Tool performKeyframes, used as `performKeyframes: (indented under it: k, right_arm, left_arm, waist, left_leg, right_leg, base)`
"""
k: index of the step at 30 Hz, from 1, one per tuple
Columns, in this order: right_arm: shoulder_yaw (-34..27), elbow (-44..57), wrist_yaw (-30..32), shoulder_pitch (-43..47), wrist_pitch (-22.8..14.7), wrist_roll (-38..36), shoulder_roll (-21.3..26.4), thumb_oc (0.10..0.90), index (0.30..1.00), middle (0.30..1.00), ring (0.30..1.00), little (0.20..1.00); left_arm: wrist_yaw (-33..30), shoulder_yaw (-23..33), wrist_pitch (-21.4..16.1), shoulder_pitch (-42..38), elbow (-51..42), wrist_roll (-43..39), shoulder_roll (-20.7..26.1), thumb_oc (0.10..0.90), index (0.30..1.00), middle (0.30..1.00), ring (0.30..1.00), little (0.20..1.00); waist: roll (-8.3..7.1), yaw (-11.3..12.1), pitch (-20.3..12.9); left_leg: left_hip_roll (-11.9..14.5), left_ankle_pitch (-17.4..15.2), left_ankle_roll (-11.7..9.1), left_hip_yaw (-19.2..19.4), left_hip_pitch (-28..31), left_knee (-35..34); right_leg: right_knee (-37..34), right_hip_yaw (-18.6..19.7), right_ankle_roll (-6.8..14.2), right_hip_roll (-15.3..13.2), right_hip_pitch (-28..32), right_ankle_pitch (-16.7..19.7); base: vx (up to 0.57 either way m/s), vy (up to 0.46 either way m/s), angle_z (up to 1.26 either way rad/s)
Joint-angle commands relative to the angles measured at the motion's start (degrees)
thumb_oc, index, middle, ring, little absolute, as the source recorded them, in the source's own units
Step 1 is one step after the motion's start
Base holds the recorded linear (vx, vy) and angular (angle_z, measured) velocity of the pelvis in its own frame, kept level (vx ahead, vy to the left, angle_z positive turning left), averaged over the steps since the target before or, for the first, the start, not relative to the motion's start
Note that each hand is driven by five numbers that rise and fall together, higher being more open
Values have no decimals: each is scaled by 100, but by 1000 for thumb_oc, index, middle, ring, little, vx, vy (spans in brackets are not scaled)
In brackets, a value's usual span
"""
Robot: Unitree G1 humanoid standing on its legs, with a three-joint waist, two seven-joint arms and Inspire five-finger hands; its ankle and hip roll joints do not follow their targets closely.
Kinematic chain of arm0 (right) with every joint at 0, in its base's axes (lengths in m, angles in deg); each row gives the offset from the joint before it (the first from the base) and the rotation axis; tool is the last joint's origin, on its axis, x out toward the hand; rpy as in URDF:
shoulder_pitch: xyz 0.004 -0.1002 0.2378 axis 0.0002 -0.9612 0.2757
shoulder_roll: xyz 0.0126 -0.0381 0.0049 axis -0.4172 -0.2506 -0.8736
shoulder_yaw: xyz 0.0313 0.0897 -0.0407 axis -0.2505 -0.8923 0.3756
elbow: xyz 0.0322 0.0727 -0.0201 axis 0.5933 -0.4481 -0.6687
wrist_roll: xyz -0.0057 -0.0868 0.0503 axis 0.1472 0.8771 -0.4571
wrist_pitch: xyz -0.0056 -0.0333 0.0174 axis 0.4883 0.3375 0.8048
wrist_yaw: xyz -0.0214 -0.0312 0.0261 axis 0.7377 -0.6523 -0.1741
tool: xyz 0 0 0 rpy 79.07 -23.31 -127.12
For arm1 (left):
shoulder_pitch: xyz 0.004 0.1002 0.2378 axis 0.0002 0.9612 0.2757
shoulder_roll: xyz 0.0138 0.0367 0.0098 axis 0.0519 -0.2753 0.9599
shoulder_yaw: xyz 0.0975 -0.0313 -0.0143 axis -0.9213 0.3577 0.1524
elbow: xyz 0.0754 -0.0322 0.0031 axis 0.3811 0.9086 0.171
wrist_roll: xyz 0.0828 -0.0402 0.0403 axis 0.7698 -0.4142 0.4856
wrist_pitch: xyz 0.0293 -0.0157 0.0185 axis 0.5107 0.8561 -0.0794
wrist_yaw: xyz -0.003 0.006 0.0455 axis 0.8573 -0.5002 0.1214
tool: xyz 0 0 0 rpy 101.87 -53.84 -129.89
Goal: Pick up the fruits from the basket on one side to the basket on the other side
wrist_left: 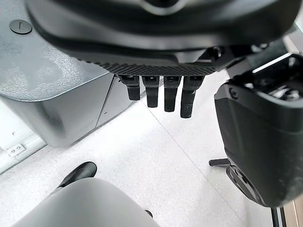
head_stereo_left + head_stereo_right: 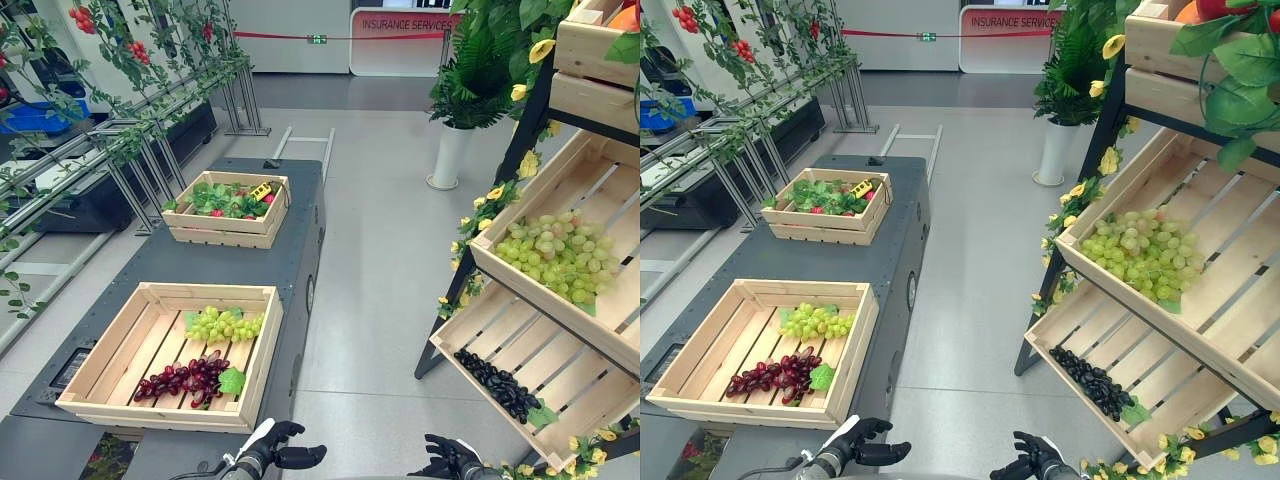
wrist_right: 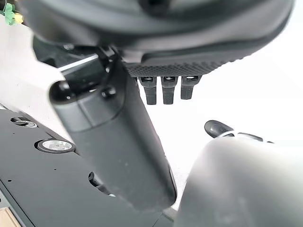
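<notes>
Both hands low and empty: left hand [image 2: 270, 452] and right hand [image 2: 450, 460], fingers loosely straight. Green grapes [image 2: 224, 324] lie by the near crate's [image 2: 205, 291] far-right corner, purple grapes [image 2: 185, 378] toward its near edge. Neither bunch is picked yet, so the transfer to the shelf crate [image 2: 600, 190] looks still ahead.

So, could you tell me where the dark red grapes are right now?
In the left eye view, the dark red grapes lie in the near wooden crate on the robot's left, just in front of that crate's green grapes.
</notes>
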Motion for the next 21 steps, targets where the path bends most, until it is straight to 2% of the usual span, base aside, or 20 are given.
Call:
performKeyframes:
  k: [1, 21]
  right_arm:
    - [290, -150, 115, 540, -91, 157, -178, 800, 900, 900, 900, 900]
    - [360, -105, 179, 566, -77, 172, -193, 800, 900, 900, 900, 900]
  left_arm:
    - [21, -24, -256, -488, 40, -124, -274, 800, 900, 900, 900, 900]
    - [-252, -70, -271, -554, 29, 100, -291, 800, 900, 900, 900, 900]
  waist:
    - [-10, 15, 339]
    - [-11, 28, 366]
  left_leg:
    - [-447, -819, 172, 326, 194, 54]
    - [-436, -809, 149, 334, 170, 54]
  right_leg:
    - [278, 132, 49, 96, 398, -834]
    - [228, 101, 52, 100, 395, -801]
  base:
    - [0, 0, 0]
    - [0, 0, 0]
